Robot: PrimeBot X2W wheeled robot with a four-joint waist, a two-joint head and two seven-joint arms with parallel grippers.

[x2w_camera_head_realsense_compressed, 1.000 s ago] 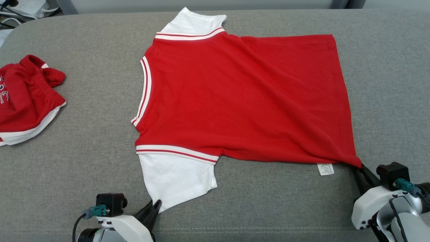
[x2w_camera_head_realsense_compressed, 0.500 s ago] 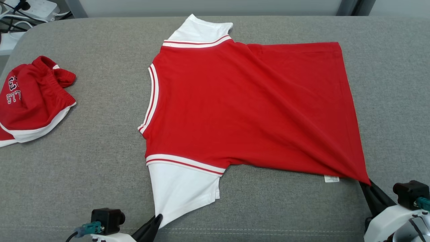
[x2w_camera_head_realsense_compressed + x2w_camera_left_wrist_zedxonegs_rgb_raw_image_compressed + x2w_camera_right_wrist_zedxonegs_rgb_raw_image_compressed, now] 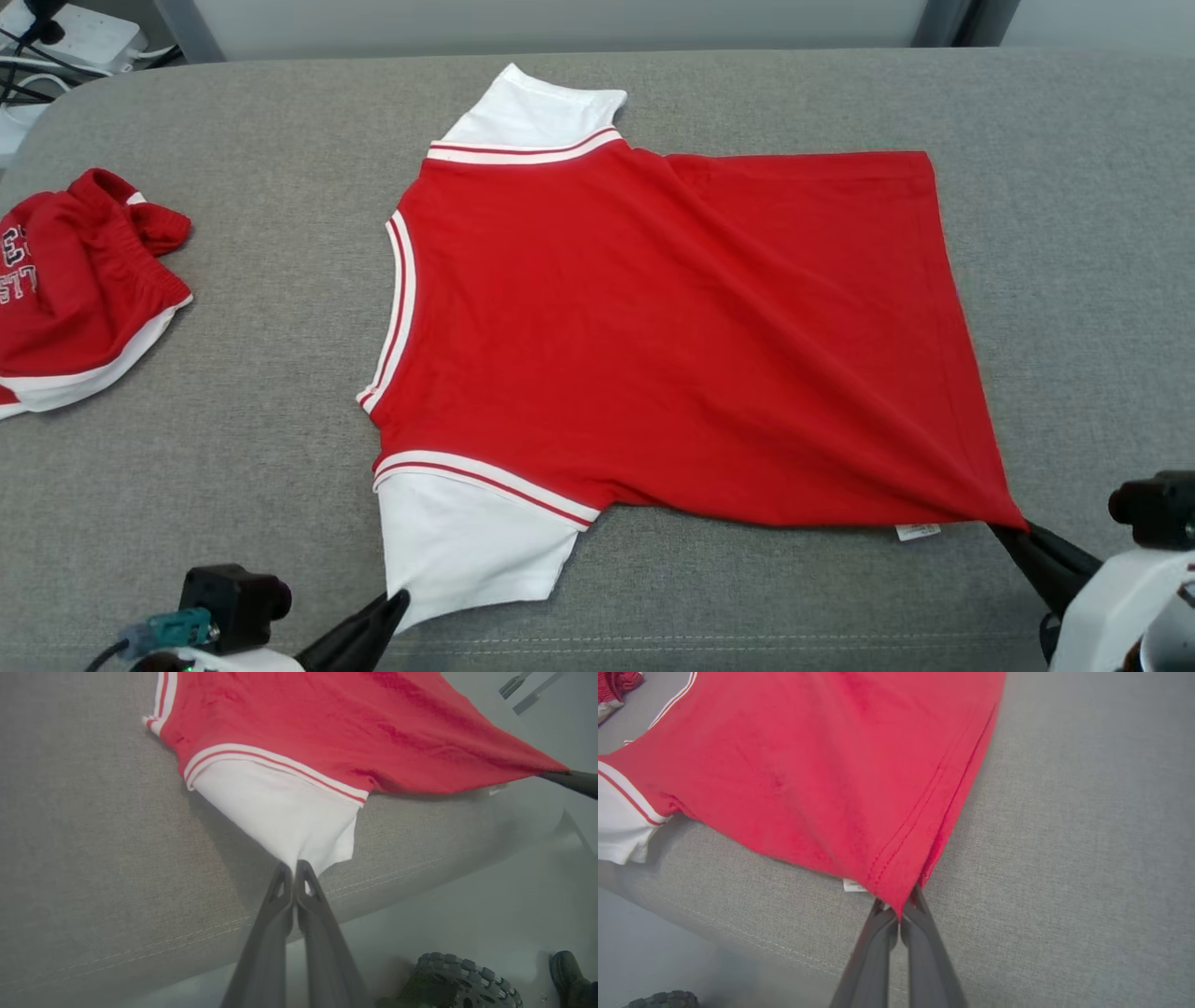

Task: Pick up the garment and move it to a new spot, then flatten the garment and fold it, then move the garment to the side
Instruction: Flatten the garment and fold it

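A red shirt [image 3: 672, 327] with white sleeves and striped trim lies spread on the grey cushion [image 3: 261, 448], collar to the left, hem to the right. My left gripper [image 3: 397, 602] is shut on the tip of the near white sleeve [image 3: 467, 551], seen up close in the left wrist view as gripper [image 3: 294, 868] pinching sleeve [image 3: 285, 812]. My right gripper [image 3: 1013, 532] is shut on the near hem corner; the right wrist view shows the gripper [image 3: 900, 907] clamping the red fabric [image 3: 822, 774]. A white care label [image 3: 918, 531] peeks out beside that corner.
A second red garment [image 3: 75, 289] with white trim and lettering lies bunched at the cushion's left edge. Cables and a power strip [image 3: 56, 37] sit beyond the far left corner. The cushion's front seam [image 3: 653, 644] runs close to both grippers. A wheel [image 3: 458, 982] is below.
Both grippers have risen, lifting the shirt's near sleeve and hem corner with them. The head camera has shifted, so the whole scene sits lower in the picture.
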